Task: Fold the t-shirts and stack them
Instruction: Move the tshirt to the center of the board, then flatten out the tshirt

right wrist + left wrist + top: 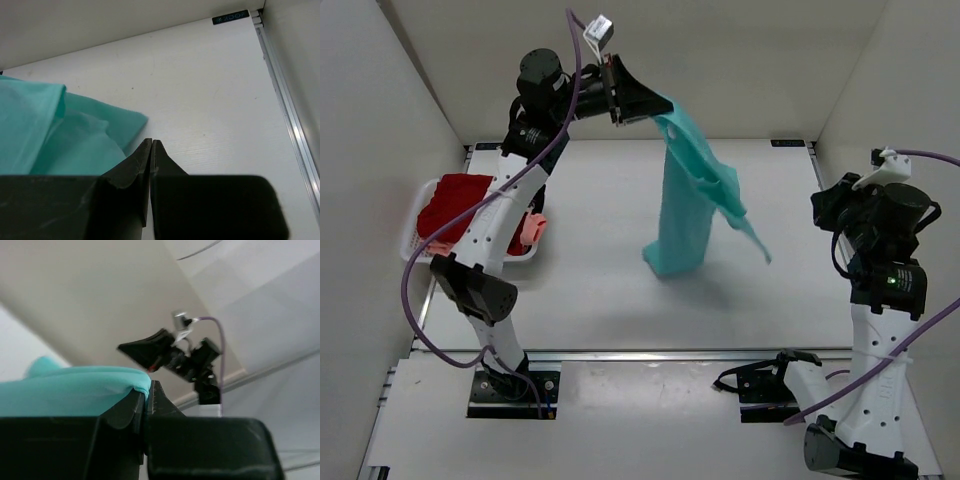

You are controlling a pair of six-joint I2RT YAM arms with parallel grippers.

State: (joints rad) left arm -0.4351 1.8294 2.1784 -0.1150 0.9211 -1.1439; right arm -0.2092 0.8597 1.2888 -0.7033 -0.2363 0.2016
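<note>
A teal t-shirt hangs from my left gripper, which is raised high at the back and shut on the shirt's top edge. Its lower end hangs free above the table. In the left wrist view the teal cloth drapes over the left finger and is pinched between the jaws of the left gripper. My right gripper is shut on nothing and sits at the right side, with the teal shirt to its left. A dark red t-shirt and a salmon pink t-shirt lie in the basket.
A white mesh basket stands at the table's left edge, beside the left arm. The right arm stands folded near the right wall. White walls close in the table at the back and sides.
</note>
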